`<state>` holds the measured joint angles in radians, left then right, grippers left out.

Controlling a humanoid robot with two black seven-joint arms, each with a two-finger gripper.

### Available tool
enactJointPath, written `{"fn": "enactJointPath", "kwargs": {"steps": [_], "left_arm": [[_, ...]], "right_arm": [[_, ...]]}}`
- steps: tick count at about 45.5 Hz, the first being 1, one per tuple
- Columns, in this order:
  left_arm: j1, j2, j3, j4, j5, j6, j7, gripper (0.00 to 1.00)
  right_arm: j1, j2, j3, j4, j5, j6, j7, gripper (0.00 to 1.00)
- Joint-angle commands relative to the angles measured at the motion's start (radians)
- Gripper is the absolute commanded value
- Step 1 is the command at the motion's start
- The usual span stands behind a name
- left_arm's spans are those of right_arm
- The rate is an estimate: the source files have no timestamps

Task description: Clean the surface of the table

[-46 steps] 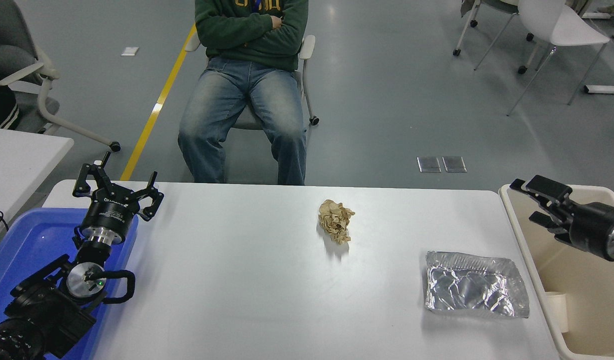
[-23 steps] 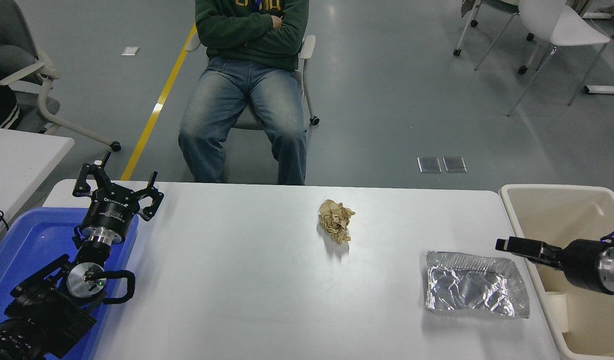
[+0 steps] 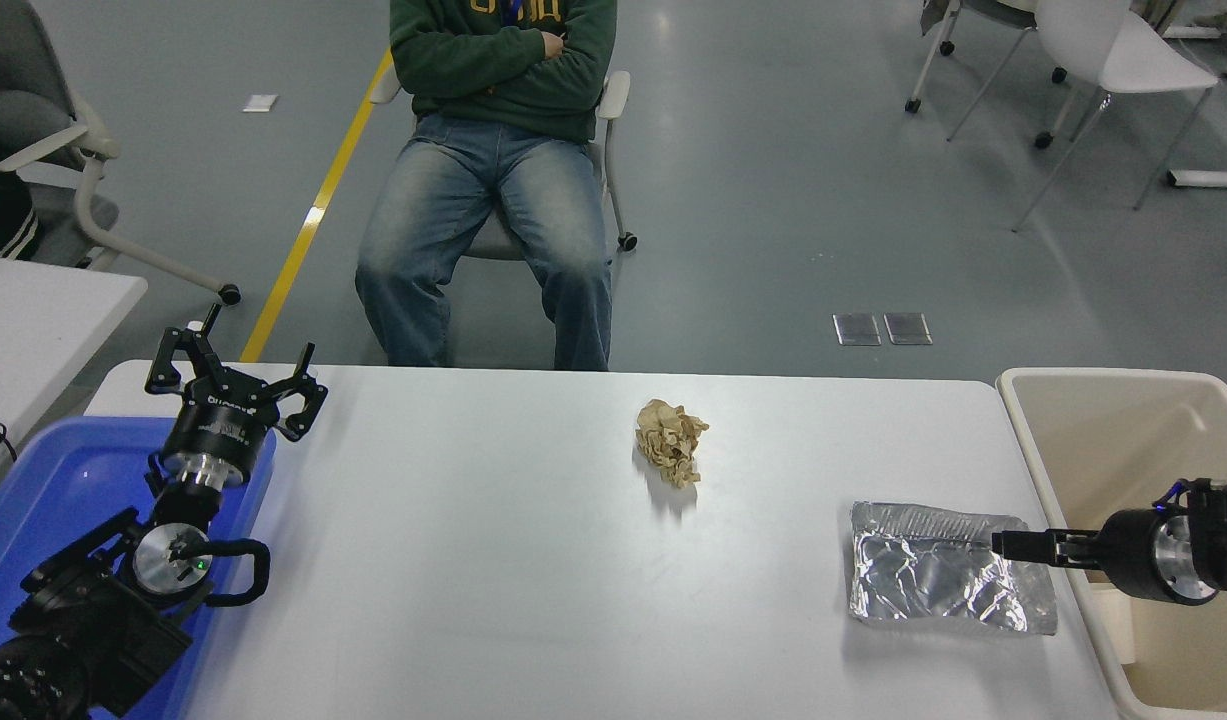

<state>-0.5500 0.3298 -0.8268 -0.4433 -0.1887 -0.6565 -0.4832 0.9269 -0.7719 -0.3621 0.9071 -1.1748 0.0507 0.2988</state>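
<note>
The white table surface (image 3: 493, 560) fills the lower half of the head view. A crumpled brown paper ball (image 3: 671, 441) lies on it near the middle. A crinkled foil pouch (image 3: 933, 580) lies at the right. My right gripper (image 3: 1013, 547) comes in low from the right edge and points left, its tip at the foil pouch's right edge. It is seen edge-on, so I cannot tell whether it is open. My left gripper (image 3: 235, 385) is parked open and empty at the lower left, over the far end of the blue tray.
A blue plastic tray (image 3: 43, 490) sits at the table's left end under my left arm. A beige bin (image 3: 1103, 420) stands off the table's right end. A seated person (image 3: 493, 170) is at the far side. Chairs stand behind.
My right gripper has dropped from above the beige bin, moved left and turned, and now sits low at the foil pouch's right edge. The left arm has not moved.
</note>
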Motion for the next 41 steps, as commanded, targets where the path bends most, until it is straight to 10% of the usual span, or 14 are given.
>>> {"fn": "enactJointPath", "kwargs": {"steps": [1, 10, 17, 21, 25, 41], "left_arm": [[0.001, 0.0, 0.0, 0.0, 0.0, 0.0, 0.0, 1.0], [-0.001, 0.0, 0.0, 0.0, 0.0, 0.0, 0.0, 1.0], [-0.001, 0.0, 0.0, 0.0, 0.0, 0.0, 0.0, 1.0], [-0.001, 0.0, 0.0, 0.0, 0.0, 0.0, 0.0, 1.0], [0.001, 0.0, 0.0, 0.0, 0.0, 0.0, 0.0, 1.0], [-0.001, 0.0, 0.0, 0.0, 0.0, 0.0, 0.0, 1.0]], "right_arm": [[-0.032, 0.091, -0.06, -0.126, -0.003, -0.003, 0.002, 1.0], [-0.051, 0.102, -0.089, -0.143, 0.0, -0.006, 0.003, 0.99], [-0.054, 0.123, -0.127, -0.18, -0.002, -0.009, 0.002, 0.77], [-0.056, 0.146, -0.158, -0.241, 0.001, -0.009, 0.002, 0.49], [-0.054, 0.151, -0.181, -0.274, 0.004, -0.002, 0.003, 0.0], [-0.039, 0.112, -0.182, -0.277, 0.086, 0.024, 0.154, 0.0]]}}
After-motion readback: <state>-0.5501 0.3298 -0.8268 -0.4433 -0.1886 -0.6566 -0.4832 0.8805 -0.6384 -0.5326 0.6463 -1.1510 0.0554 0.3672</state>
